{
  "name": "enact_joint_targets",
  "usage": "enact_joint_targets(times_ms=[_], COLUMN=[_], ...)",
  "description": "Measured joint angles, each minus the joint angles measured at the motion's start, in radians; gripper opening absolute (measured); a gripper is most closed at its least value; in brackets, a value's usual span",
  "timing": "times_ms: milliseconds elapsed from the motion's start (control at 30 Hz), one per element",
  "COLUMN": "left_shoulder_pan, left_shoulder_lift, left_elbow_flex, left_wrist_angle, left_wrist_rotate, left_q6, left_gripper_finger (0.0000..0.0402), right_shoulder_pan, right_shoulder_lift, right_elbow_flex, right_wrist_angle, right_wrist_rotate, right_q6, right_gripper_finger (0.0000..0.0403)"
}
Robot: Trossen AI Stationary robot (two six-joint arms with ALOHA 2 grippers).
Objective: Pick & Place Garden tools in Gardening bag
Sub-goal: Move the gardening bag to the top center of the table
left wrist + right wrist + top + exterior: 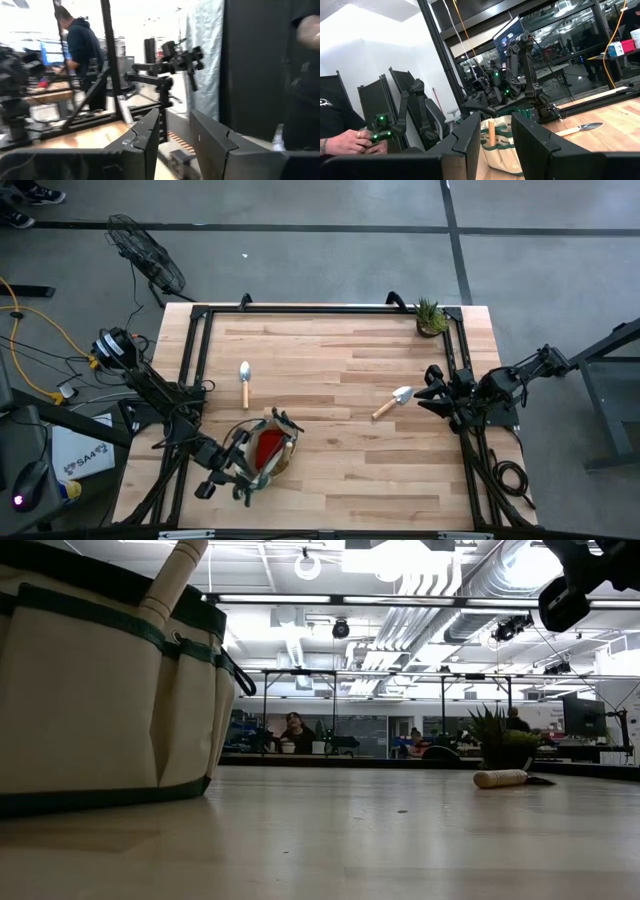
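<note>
Jaws on both arms stand parted by a narrow gap with nothing between them, each pair of dark fingers framing empty air in its own wrist view. The left gripper point(238, 480) hangs at the near left edge of the bench point(340, 450), just beside the gardening bag point(268, 448), its arm reaching in diagonally across the left rail. The right gripper point(432, 390) hovers at the right edge, arm bent inward from the right rail, close to a trowel point(392, 403) lying with silver blade toward it and wooden handle pointing away.

A second trowel point(245, 382) lies well left of the first, blade toward the far edge, apart from the bag. The bag is beige canvas with dark green trim and a loop handle; from above, red cloth point(267, 447) shows inside its mouth, and from bench level a pale wooden handle point(172, 582) sticks up out of it. A small potted plant point(431, 318) stands at the far right corner. In the room beyond, a person in a dark hooded top point(80, 45) stands at a desk.
</note>
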Motion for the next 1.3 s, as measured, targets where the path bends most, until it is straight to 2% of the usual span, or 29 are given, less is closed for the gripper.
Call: enact_joint_targets(times_ms=[200,333,500,633,733,867,967,1167,1300], left_shoulder_pan=[0.000,0.000,0.000,0.000,0.000,0.000,0.000,0.000,0.000], left_shoulder_lift=[0.000,0.000,-0.001,-0.012,-0.027,-0.057,-0.090,-0.204,-0.280], left_elbow_flex=[0.000,0.003,0.011,0.011,0.011,0.011,0.010,0.011,0.067], left_wrist_angle=[0.005,0.104,0.246,0.241,0.221,0.192,0.110,-0.171,-0.401], left_wrist_rotate=[0.032,0.065,0.115,0.111,0.104,0.024,-0.026,-0.213,-0.328], left_q6=[-0.027,-0.045,-0.259,-0.402,-0.441,-0.443,-0.466,-0.600,-0.611], left_gripper_finger=[0.0104,0.0104,0.0104,0.0104,0.0104,0.0104,0.0104,0.0104,0.0104], right_shoulder_pan=[0.000,0.000,0.000,0.000,0.000,0.000,0.000,0.000,0.000], right_shoulder_lift=[0.000,0.000,0.000,0.000,0.000,0.000,0.000,0.000,0.000], right_elbow_flex=[0.000,0.000,0.000,0.000,0.000,0.000,0.000,0.000,0.000], right_wrist_angle=[0.000,0.000,0.000,0.000,0.000,0.000,0.000,0.000,0.000], right_wrist_rotate=[0.000,0.000,0.000,0.000,0.000,0.000,0.000,0.000,0.000], right_q6=[0.000,0.000,0.000,0.000,0.000,0.000,0.000,0.000,0.000], right_gripper_finger=[0.0103,0.0103,0.0103,0.0103,0.0103,0.0103,0.0103,0.0103,0.0103])
